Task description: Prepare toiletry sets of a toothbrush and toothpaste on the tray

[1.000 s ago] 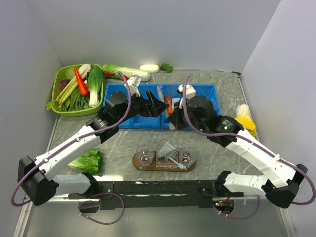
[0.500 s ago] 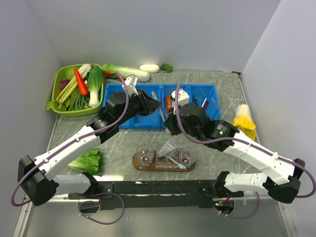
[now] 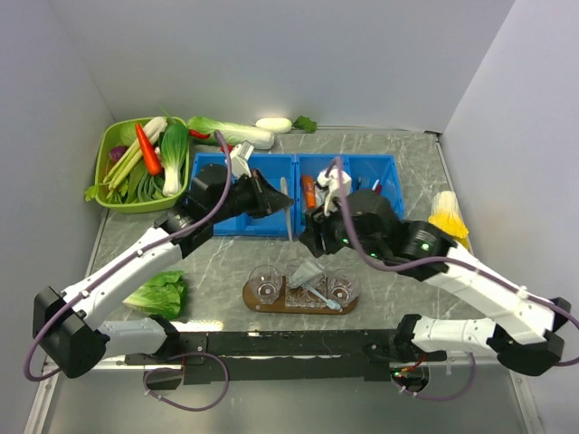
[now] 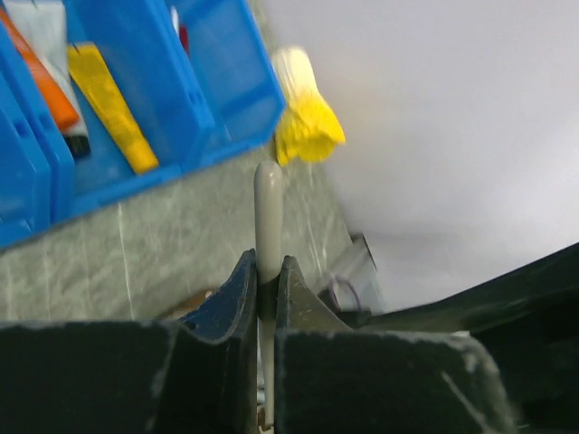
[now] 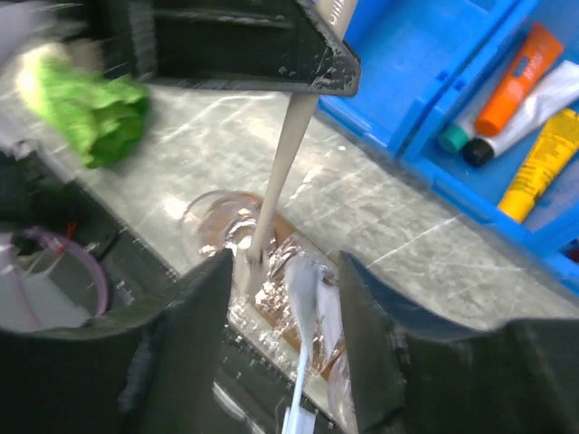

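While our left gripper [image 4: 267,276] pinches a slim cream toothbrush [image 4: 269,203] at the near edge of the blue bins [image 3: 262,157], our right gripper [image 5: 285,262] gapes empty over the brown tray [image 3: 251,300], where silvery toothpaste [image 3: 306,271] lies.

The left arm [image 3: 136,262] and right arm [image 3: 479,280] match: white link shells and black joint housings. The left gripper [image 4: 267,268] and right gripper [image 5: 285,264] are black. A purple cable [image 3: 27,348] trails along each arm. Above the black base rail [image 3: 289,344], small green lights dot the right arm's housings.
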`<state>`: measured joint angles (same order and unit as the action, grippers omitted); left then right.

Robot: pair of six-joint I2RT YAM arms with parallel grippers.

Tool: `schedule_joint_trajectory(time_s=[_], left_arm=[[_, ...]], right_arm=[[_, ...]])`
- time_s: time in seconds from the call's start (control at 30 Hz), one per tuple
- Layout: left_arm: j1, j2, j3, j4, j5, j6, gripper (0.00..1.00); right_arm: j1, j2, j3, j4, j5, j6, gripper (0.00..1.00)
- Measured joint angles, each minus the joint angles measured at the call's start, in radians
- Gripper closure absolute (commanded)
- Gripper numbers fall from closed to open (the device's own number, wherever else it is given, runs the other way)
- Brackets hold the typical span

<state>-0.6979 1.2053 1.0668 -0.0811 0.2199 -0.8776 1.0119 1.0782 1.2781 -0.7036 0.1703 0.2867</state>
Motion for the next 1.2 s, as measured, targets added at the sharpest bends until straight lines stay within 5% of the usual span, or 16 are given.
schedule_joint_trajectory(time_s=[0.27,0.57,0.83,1.2], left_arm=[[0.091,0.007,0.04,-0.135,0.399,0.076,0.99],[0.076,-0.078,0.04,-0.293,0.647,0.262,0.99],[0.01,-0.118,0.031,-0.306,0.746,0.321,0.99],[-0.019,-0.111,0.026,-0.297,0.775,0.335,0.99]], right_arm=[[0.0,-0.168,0.057,-0.074,-0.089,-0.11,0.24],[-0.156,-0.176,0.042,0.005,-0.356,-0.104,0.38],[-0.231,-0.071,-0.004,0.121,-0.666,-0.047,0.46],[-0.231,-0.064,-0.069,0.218,-0.81,0.026,0.6]])
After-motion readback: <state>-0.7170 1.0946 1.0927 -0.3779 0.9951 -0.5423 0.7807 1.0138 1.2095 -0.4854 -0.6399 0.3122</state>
